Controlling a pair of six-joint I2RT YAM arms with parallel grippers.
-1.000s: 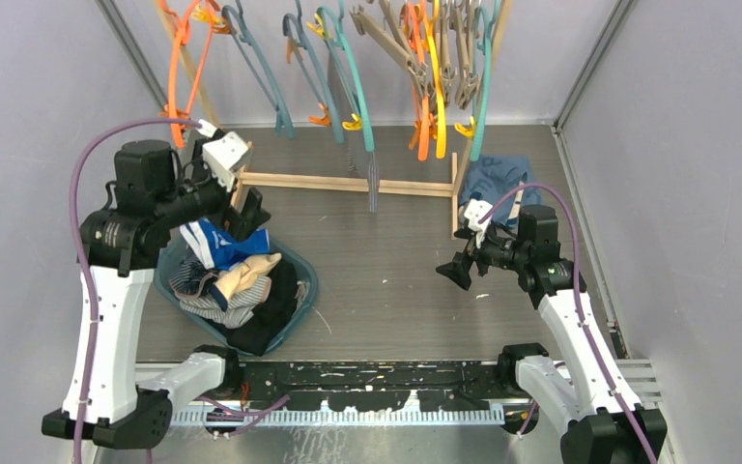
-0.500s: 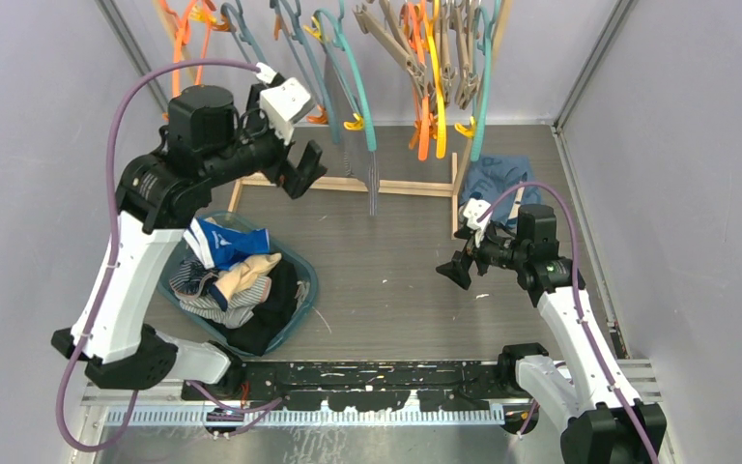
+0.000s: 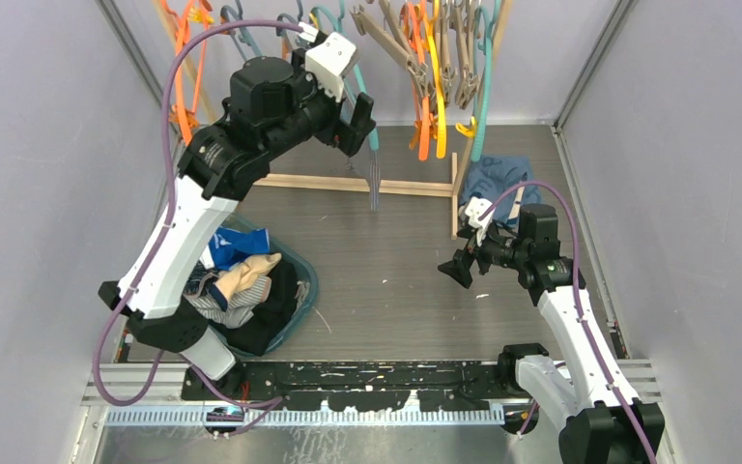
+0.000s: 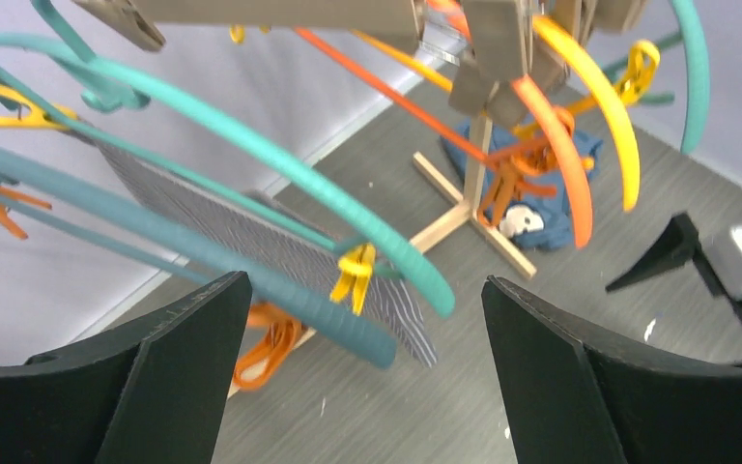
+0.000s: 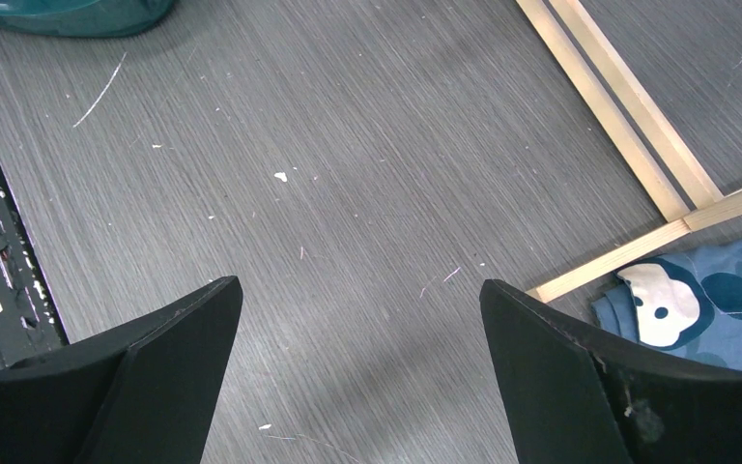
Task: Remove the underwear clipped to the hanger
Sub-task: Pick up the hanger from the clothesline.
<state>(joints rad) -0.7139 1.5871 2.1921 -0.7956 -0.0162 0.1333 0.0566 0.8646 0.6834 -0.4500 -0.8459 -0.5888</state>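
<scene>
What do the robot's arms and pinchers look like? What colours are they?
The left arm and the right arm have smooth white tube parts joined by chunky black round joints. A purple cable loops along each. Each wrist carries a small white box. The left gripper and right gripper each have two black wedge-shaped fingers.

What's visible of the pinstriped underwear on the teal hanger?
The pinstriped underwear is thin, soft dark cloth with fine white stripes, hanging flat below a teal hanger. A yellow clip pinches its near upper corner to the hanger; the far corner's fastening is unclear. From above it shows edge-on as a narrow strip crossing the wooden rack base in that view. The left gripper, open, faces the clip without touching the cloth.
</scene>
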